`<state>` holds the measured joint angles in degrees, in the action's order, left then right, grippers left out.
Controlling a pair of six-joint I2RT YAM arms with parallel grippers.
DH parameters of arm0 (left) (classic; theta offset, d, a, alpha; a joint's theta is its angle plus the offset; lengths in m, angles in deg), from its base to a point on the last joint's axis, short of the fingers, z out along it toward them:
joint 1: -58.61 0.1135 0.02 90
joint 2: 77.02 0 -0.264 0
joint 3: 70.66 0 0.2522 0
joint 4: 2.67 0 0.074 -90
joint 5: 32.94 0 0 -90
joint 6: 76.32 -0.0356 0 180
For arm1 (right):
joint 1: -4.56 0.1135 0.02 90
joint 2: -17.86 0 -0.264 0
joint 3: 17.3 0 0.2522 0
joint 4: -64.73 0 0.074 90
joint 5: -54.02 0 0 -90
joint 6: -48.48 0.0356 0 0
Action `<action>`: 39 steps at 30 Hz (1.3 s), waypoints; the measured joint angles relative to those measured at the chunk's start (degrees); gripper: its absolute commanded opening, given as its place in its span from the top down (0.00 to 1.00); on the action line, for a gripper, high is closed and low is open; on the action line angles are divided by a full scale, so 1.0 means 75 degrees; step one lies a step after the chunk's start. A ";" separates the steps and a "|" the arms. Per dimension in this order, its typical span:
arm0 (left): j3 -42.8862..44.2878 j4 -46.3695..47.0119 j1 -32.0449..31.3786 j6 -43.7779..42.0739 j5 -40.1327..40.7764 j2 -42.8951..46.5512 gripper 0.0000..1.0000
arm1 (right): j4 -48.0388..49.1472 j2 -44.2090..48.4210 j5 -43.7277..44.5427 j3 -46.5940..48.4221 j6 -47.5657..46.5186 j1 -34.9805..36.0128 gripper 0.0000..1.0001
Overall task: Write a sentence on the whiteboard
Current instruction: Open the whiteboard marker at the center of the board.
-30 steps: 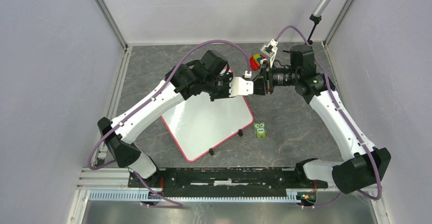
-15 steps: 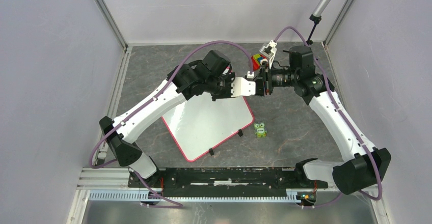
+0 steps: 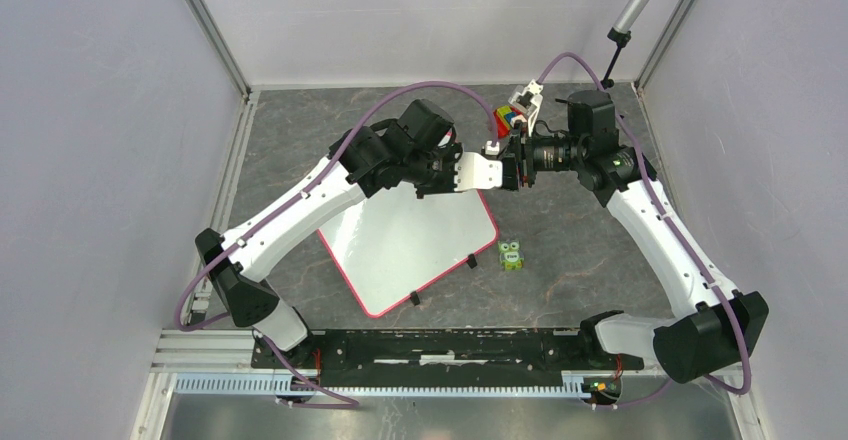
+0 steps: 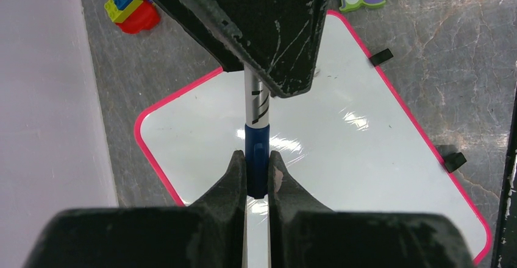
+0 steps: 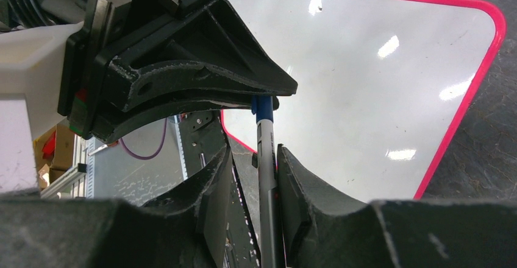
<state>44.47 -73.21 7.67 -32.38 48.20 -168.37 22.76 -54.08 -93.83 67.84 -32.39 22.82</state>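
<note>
We see the left end effector (image 4: 256, 158) pinching the blue cap (image 4: 256, 137) — the right end effector (image 5: 255, 158) open around the marker (image 4: 256, 97).

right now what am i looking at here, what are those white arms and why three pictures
These are two robot arms on a table. One picture looks down from above; the other two come from cameras on each wrist. The left gripper and right gripper meet above a whiteboard, both at one pen: left pinching its blue end, right open around the barrel. The board shows no writing. A small owl toy and coloured blocks lie nearby.
</note>
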 measured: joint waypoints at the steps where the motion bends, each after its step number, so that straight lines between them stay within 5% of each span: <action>1: -0.0015 0.0012 0.0000 0.0000 0.0017 0.0000 0.98 | -0.0012 0.0000 0.0003 0.0000 -0.0003 0.0000 0.60; 39: 0.0420 -0.0137 -0.0090 0.0087 0.0192 -0.0187 0.98 | 0.0023 0.0000 0.0038 -0.0006 0.0245 -0.0108 0.70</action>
<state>47.61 -74.23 6.99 -31.72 49.64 -169.77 22.93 -54.08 -93.54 67.79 -30.55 22.01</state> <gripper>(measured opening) 0.124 0.318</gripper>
